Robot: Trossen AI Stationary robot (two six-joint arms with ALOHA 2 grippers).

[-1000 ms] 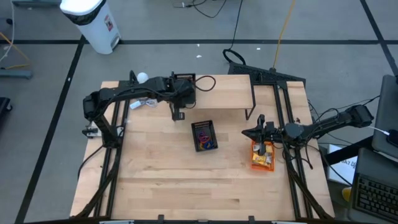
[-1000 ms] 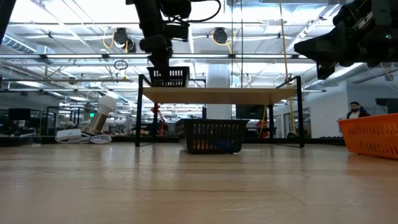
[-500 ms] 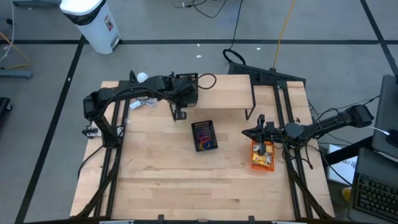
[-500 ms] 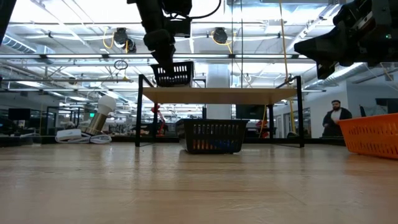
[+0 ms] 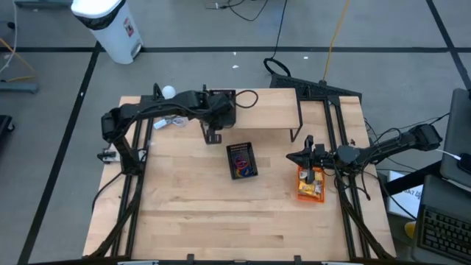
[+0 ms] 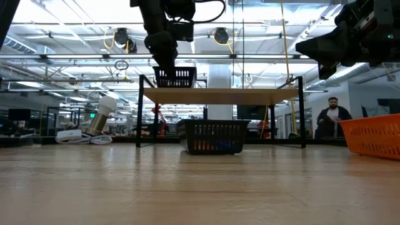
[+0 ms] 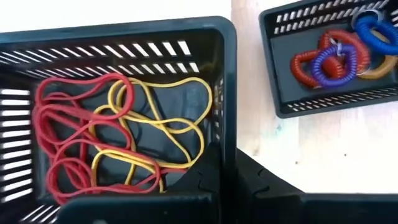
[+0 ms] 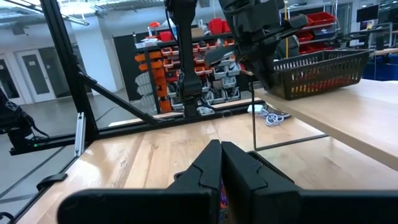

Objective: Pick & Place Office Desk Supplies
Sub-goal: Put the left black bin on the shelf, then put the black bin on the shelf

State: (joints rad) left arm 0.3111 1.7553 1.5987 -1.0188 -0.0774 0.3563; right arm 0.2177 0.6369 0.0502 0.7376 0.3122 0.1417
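1. The left claw is clamped shut on the wall of a small dark mesh basket, holding it at the left end of the raised wooden shelf at the back of the desk
2. In the low view this basket sits at the level of the shelf top, with the left arm reaching down to it from above; whether it rests on the shelf or hangs just above it I cannot tell
3. The left wrist view looks into the held basket: red rubber bands and yellow rubber bands lie tangled on its floor
4. A second dark basket stands on the desk in front of the shelf, near the middle; it holds coiled bands in red, purple, blue and orange
5. The right claw is pressed shut with nothing between its fingers, and hovers over the far end of an orange basket on the right side of the desk
6. The orange basket holds small items too unclear to name
7. A white light bulb sits at the far left corner of the desk, behind the left arm
8. A person shows in the room beyond the desk in the low view
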